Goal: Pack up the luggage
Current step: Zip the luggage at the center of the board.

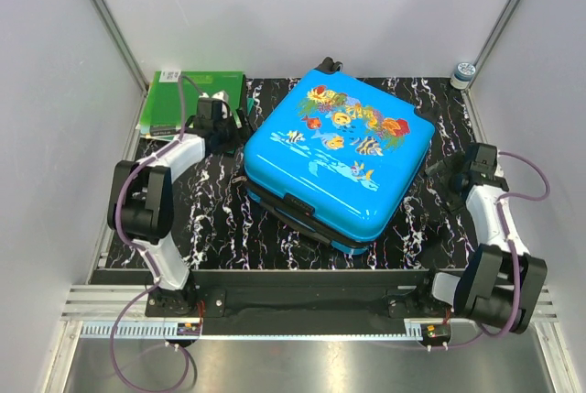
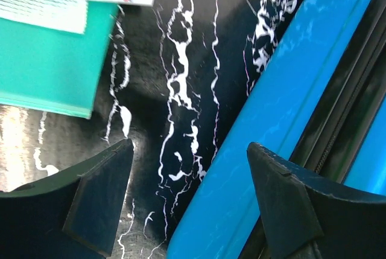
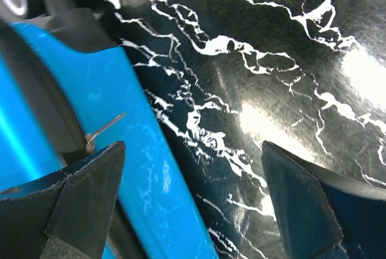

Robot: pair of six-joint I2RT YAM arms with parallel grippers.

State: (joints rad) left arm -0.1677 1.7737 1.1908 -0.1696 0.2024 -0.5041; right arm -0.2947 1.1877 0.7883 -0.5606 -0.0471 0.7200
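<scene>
- Green folders (image 1: 192, 92) lie at the far left corner of the black marbled surface (image 1: 220, 228), apart from the luggage; they look set aside, and I cannot tell whether they are meant to go in
- The left arm (image 1: 151, 196) rises from its base at the near edge, folds at a high elbow and reaches to the far side, its wrist low between the folders and the case's left flank
- The left jaws stand wide and hold nothing; in the left wrist view one finger (image 2: 96, 204) hangs over bare marble while the other (image 2: 283, 204) sits over the blue shell by its dark seam, likely lined up to steady or press that side
- The luggage (image 1: 339, 159) lies flat mid-surface, turned at an angle, fish-printed shell up and lid down; a dark band runs between the two shells on the near side, so I judge it shut but perhaps not zipped
- The right arm (image 1: 490, 228) mirrors the left: elbow folded near its base, forearm reaching forward, wrist turned inward at the case's right flank
- The right jaws gape fully, empty; the right wrist view shows the blue edge between them and a small metal zip pull (image 3: 104, 130) just beyond the left finger's tip, probably the next thing to catch
- A small jar (image 1: 464, 73) stands in the far right corner, well apart
</scene>
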